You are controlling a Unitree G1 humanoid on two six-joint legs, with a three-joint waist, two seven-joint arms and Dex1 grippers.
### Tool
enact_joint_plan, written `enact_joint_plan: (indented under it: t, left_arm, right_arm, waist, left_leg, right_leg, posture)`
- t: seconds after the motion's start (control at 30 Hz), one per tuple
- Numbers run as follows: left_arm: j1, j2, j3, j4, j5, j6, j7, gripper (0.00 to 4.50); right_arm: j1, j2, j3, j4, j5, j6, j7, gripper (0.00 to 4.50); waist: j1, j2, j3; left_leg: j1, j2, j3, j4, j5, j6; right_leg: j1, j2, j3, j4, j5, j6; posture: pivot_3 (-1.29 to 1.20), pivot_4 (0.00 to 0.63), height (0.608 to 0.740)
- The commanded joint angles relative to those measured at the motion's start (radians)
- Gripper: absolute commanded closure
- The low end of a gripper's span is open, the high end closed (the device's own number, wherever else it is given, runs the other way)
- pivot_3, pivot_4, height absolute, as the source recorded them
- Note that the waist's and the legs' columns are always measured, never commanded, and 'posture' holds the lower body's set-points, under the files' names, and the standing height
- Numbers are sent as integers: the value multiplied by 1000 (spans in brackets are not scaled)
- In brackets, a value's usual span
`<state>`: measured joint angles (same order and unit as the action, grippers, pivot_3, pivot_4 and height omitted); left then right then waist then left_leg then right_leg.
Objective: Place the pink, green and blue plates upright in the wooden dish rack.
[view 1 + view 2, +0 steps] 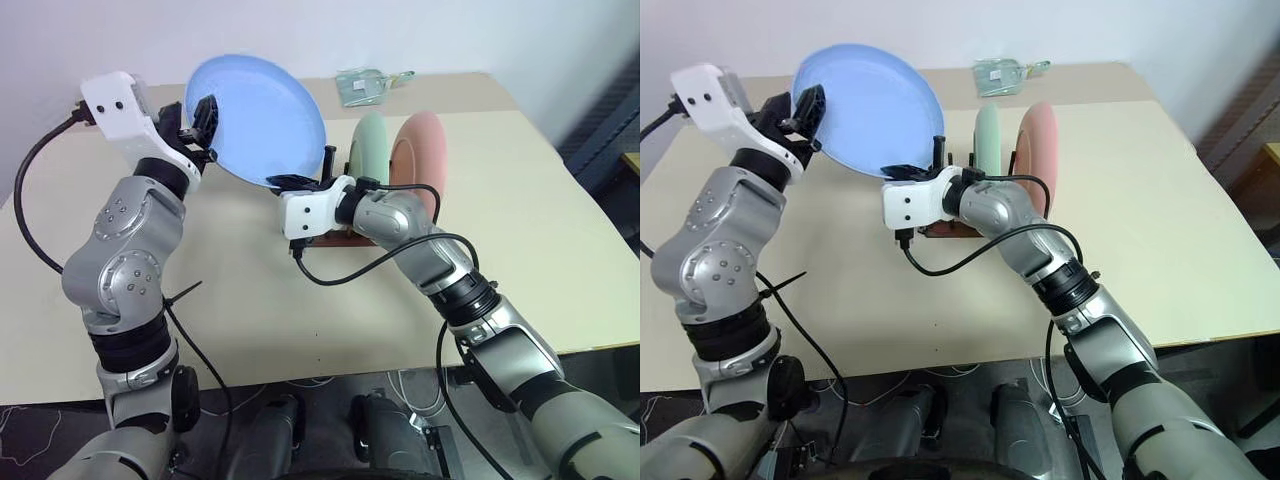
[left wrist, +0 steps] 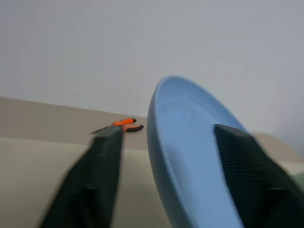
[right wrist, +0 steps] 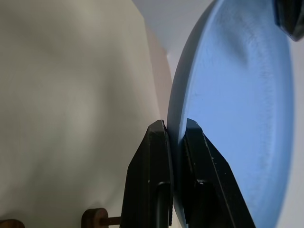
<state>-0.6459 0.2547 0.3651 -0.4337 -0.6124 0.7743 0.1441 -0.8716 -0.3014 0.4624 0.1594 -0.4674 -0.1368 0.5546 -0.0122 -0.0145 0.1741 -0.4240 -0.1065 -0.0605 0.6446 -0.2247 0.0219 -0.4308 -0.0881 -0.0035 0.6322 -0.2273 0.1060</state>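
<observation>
Found the left gripper [image 1: 203, 128] at the far left, fingers spread wide about the upper rim of the blue plate [image 1: 258, 118] and, going by the left wrist view, standing clear of it on both sides. Saw that plate held up in the air, tilted, above the beige table [image 1: 560, 250] and not yet in any slot. Noted the right gripper [image 1: 300, 180] next, pinched tight on the plate's lower rim, so carrying it alone. Made out a part of the wooden dish rack [image 1: 940, 229] just behind that wrist, mostly hidden by the arm. Counted the green plate [image 1: 368, 146] and the pink plate [image 1: 421, 155] standing upright in it, side by side. Judged two plates of three done; left to do: setting the blue one on edge in the rack, beside the green.
</observation>
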Motion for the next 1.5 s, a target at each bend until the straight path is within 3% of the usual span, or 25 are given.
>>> enact_joint_plan:
  t: [0.03,0.2,0.33,0.5,0.67,1.13,1.5]
  left_arm:
    - [-40,28,116,-2,-9,-96,18,436]
    - [80,196,136,53,124,-213,-85,436]
    - [267,271,63,107,240,-330,-210,436]
    - [469,230,-131,90,353,-476,-324,436]
    - [583,165,-287,112,432,-609,-404,436]
    - [639,151,-348,104,467,-682,-518,436]
    - [663,151,-370,77,475,-674,-573,436]
  right_arm:
    - [-15,14,-18,-50,-14,-17,-32,4500]
    - [3,65,-121,-106,125,34,-41,4500]
    - [58,134,-242,-256,393,161,20,4500]
    - [155,211,-352,-494,725,501,20,4500]
    - [260,289,-421,-633,942,757,-108,4500]
    - [352,315,-433,-719,1067,925,-319,4500]
    - [299,333,-468,-578,1109,1005,-392,4500]
  waist:
    - [-2,0,0]
    - [-7,0,0]
    - [2,0,0]
    - [7,1,0]
    - [0,2,0]
    - [-1,3,0]
    - [-1,3,-1]
  left_leg:
    - [0,0,0,0,0,0]
    - [0,0,0,-2,0,-1]
    - [0,0,0,-2,0,-1]
    - [0,-1,-2,-2,-2,-1]
    - [0,0,-2,-3,-6,4]
    - [0,1,-2,-8,-3,4]
    - [0,1,-2,-8,-3,5]
  right_leg:
    - [0,0,0,0,0,0]
    - [-2,1,1,1,0,0]
    - [-2,1,2,0,0,-1]
    - [-3,0,2,-1,0,-1]
    - [-4,-1,3,0,1,-2]
    - [-8,0,5,0,2,-3]
    - [-9,0,5,0,2,-4]
  posture:
    - [0,150,740]
    - [0,150,740]
    - [0,150,740]
    - [0,150,740]
    - [0,150,740]
    - [0,150,740]
    - [0,150,740]
